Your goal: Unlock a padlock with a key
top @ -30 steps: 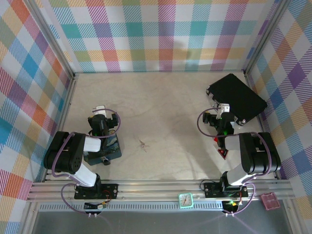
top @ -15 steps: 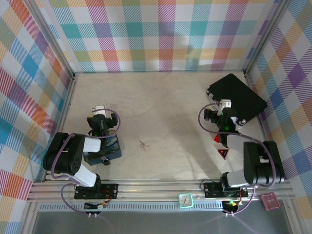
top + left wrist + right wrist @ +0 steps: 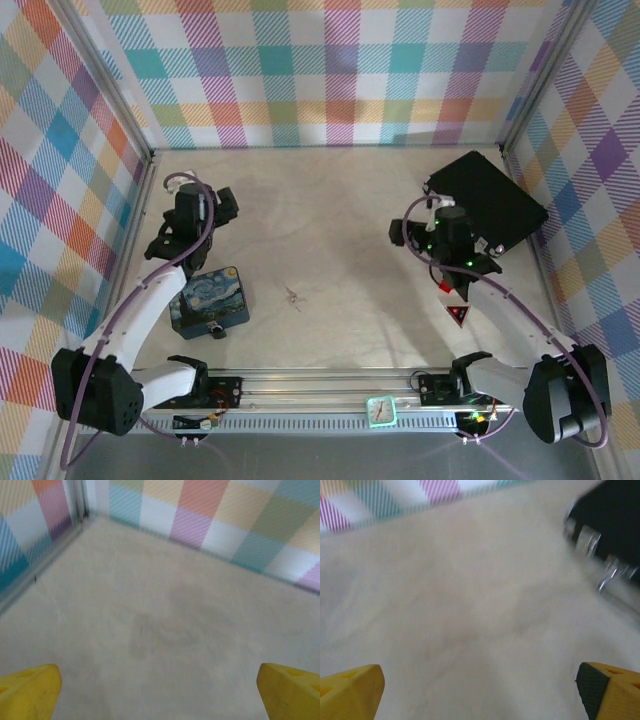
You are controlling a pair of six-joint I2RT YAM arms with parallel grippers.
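Pincers [image 3: 160,691] [image 3: 480,692] farther out; one key [image 3: 293,295], one padlock [image 3: 213,328]

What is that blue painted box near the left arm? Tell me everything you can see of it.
The blue swirl-painted rectangular tin has rounded corners and yellow dabs among the swirls. It lies flat, slightly skewed, on the beige table, near the front left. The small dark padlock sits at its near edge.

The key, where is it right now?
In the top view, the key lies on the table near its middle, right of the blue painted tin.
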